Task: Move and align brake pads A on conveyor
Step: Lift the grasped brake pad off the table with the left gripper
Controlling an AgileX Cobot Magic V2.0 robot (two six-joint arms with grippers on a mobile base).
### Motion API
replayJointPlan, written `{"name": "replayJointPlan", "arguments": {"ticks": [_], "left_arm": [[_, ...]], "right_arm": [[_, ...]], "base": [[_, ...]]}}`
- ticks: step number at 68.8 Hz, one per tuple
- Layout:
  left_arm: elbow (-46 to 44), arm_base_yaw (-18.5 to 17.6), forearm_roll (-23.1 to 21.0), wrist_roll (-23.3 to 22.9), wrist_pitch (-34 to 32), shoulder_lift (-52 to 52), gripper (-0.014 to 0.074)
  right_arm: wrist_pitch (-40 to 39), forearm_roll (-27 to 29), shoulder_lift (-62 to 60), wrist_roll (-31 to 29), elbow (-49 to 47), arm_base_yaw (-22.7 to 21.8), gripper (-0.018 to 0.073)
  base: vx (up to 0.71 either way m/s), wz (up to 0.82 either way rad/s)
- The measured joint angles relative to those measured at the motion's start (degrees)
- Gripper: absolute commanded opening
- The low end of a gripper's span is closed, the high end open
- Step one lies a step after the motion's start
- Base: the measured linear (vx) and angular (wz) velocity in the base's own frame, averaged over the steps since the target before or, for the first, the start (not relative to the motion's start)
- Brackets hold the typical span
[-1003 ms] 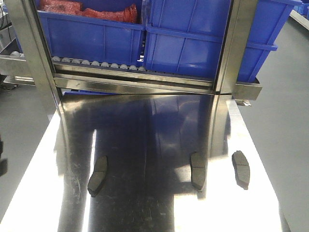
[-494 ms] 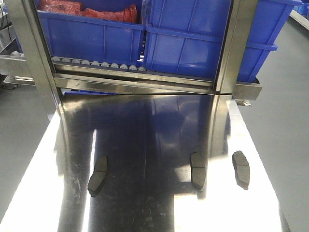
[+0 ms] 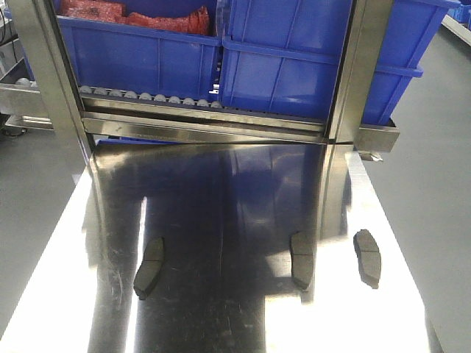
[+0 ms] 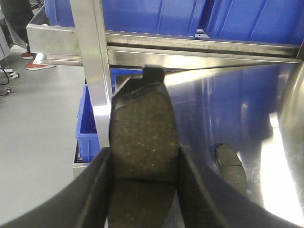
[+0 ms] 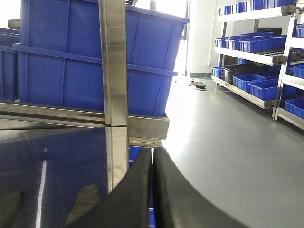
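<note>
Three brake pads lie on the shiny steel conveyor in the front view: one at the left, one right of the middle, one near the right edge. Neither gripper shows in that view. In the left wrist view my left gripper is shut on a fourth brake pad and holds it above the conveyor's left side, with another pad lying to its right. In the right wrist view my right gripper is shut and empty by the conveyor's right edge, with a pad to its left.
A steel rack with small rollers carrying big blue bins stands at the conveyor's far end, between two steel posts. Grey floor lies on both sides. Shelves with blue bins stand far to the right.
</note>
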Motion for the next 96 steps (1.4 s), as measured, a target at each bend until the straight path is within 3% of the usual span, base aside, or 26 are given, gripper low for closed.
{"name": "replayJointPlan", "arguments": {"ticks": [30, 45, 58, 75, 96], "left_arm": [[0.0, 0.0, 0.0, 0.0, 0.0, 0.0, -0.0006], [0.0, 0.0, 0.0, 0.0, 0.0, 0.0, -0.0006], [0.0, 0.0, 0.0, 0.0, 0.0, 0.0, -0.0006], [0.0, 0.0, 0.0, 0.0, 0.0, 0.0, -0.0006], [0.0, 0.0, 0.0, 0.0, 0.0, 0.0, -0.0006]], "right_arm": [[-0.1, 0.0, 0.0, 0.0, 0.0, 0.0, -0.0011], [-8.3, 0.7, 0.0, 1.1, 0.0, 0.0, -0.0011], [-6.5, 0.9, 3.1, 1.3, -8.3, 0.0, -0.0011], [8.0, 1.2, 21.8, 1.4, -24.3, 0.0, -0.0011], [33.7, 6.5, 42.8, 1.5, -35.9, 0.0, -0.0011]], "base": [[0.00, 0.00], [0.00, 0.00], [0.00, 0.00], [0.00, 0.00], [0.00, 0.00]]}}
